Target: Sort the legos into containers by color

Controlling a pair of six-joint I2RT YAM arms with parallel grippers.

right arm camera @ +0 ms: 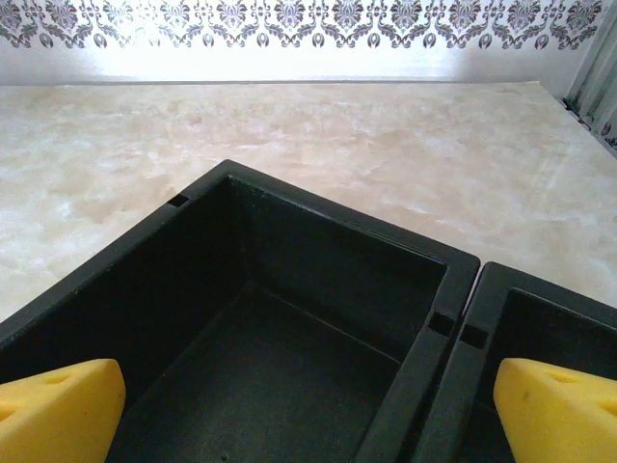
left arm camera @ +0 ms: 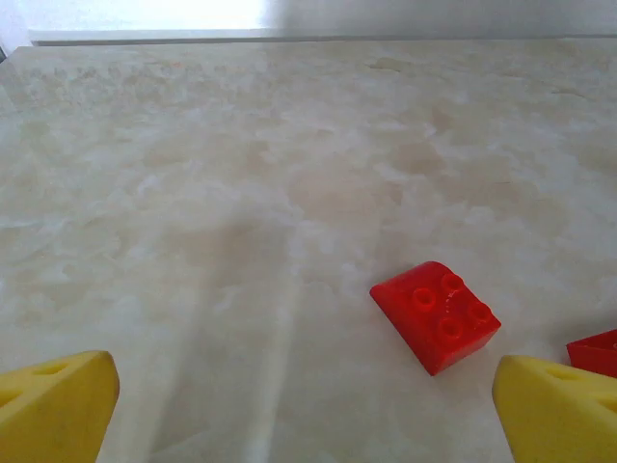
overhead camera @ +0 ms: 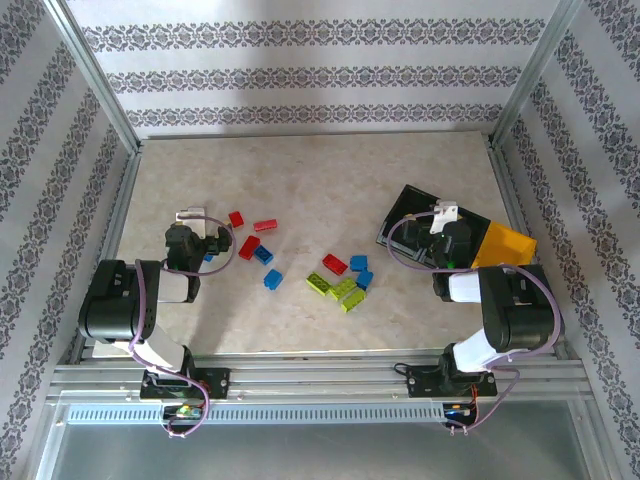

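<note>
Red, blue and lime green legos lie loose on the table. Red ones (overhead camera: 236, 219) (overhead camera: 265, 226) sit right of my left gripper (overhead camera: 195, 222). Blue ones (overhead camera: 263, 253) (overhead camera: 272, 280) lie nearer. A mixed cluster of green (overhead camera: 343, 288), red (overhead camera: 335, 264) and blue (overhead camera: 358, 262) sits mid-table. In the left wrist view a red brick (left arm camera: 436, 314) lies ahead, right of centre, and the left gripper (left arm camera: 308, 424) is open and holds nothing. My right gripper (right arm camera: 307, 415) hangs open over a black container (right arm camera: 347, 217), which is bare inside. A second black container (right arm camera: 540, 280) adjoins it. The yellow-orange container (overhead camera: 505, 247) ends the row.
Another red brick (left arm camera: 596, 351) shows at the right edge of the left wrist view. Aluminium frame posts (overhead camera: 95, 75) and patterned walls enclose the table on three sides. Bare tabletop (overhead camera: 320, 170) stretches across the far half.
</note>
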